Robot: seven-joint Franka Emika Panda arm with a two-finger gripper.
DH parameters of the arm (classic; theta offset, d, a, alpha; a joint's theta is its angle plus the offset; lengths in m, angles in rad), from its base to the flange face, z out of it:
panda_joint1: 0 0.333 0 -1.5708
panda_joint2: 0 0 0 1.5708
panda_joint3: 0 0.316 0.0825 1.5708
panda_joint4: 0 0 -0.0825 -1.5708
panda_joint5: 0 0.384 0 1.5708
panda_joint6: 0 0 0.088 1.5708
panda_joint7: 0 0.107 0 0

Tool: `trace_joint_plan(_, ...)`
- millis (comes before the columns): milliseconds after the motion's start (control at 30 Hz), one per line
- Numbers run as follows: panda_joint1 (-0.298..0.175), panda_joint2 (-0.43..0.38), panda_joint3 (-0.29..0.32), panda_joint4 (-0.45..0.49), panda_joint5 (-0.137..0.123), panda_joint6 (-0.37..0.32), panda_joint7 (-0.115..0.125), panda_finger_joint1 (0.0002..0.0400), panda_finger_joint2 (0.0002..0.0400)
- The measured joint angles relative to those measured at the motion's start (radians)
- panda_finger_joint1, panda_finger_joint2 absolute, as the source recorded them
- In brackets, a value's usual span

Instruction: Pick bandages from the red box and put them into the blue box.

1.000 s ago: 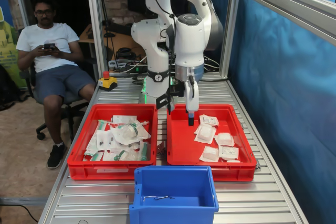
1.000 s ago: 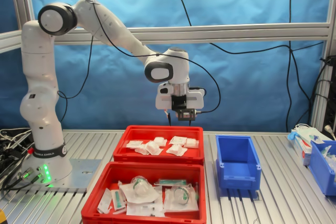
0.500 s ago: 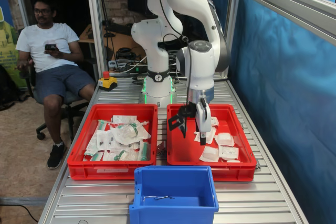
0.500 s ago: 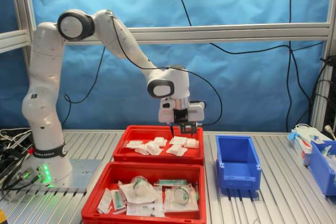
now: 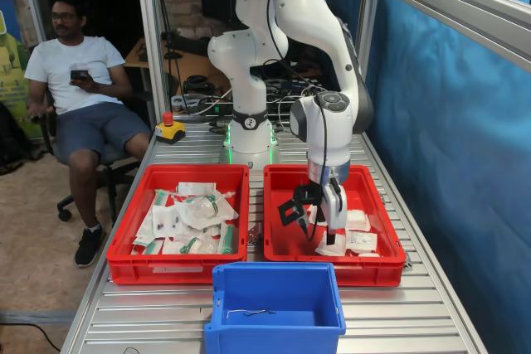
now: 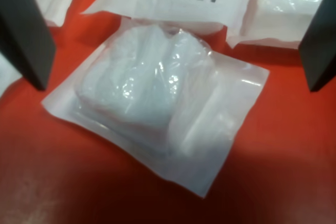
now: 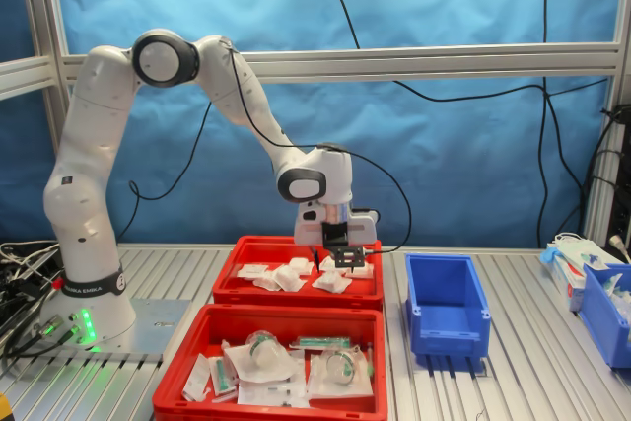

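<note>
The arm is bent down into the red box [image 5: 286,246], so that the gripper [image 5: 319,225] hangs low over the bandages [image 5: 344,230] lying loose on the floor of the box. I judge this a reach for a pick, since nothing has been lifted yet.

In the wrist view one bandage [image 6: 157,103] lies flat on the red floor, centred between the two dark fingers [image 6: 23,30], with other sachets just beside it. The gripper is spread wide, a finger on each side of the sachet, and holds nothing; whether the tips touch the floor I cannot tell.

The blue box [image 5: 278,308] stands on the worktop [image 5: 141,317] just beside the red box, ready to take the bandages. Its twin tray [image 5: 178,221] of green-and-white packets sits beside the red box too.
</note>
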Motion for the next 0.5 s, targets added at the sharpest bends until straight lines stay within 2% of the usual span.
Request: trace_joint_plan(500, 0.037, 0.078, 0.003, 0.052, 0.002, 0.006, 0.0, 0.04, 0.04)
